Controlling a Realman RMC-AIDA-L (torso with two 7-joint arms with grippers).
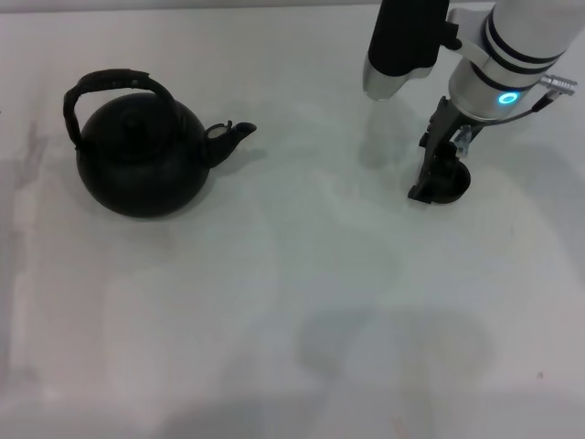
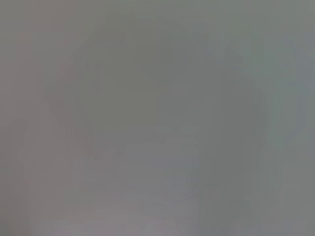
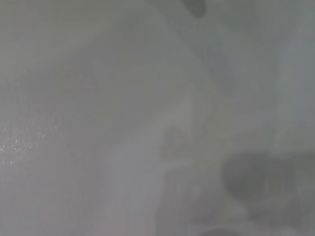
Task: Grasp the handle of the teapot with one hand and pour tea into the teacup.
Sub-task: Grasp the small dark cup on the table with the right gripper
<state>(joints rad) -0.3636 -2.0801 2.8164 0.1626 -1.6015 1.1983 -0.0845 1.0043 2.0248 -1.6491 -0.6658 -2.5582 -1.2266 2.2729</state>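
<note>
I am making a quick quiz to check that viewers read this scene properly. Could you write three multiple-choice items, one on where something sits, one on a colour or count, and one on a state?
1. Where is the teapot on the table, seen from the head camera?
A. On the robot's left
B. On the robot's right
C. In the right gripper

2. What colour is the teacup?
A. White
B. Black
C. Red

3. What is the state of the handle?
A. Clamped by the left gripper
C. Clamped by the right gripper
B. Free, standing over the teapot

Answers:
1 A, as the teapot stands at the left of the head view.
2 B, as it shows dark black against the pale table.
3 B, as the right gripper is down at the teacup, far from the teapot, and no left gripper is seen.
</note>
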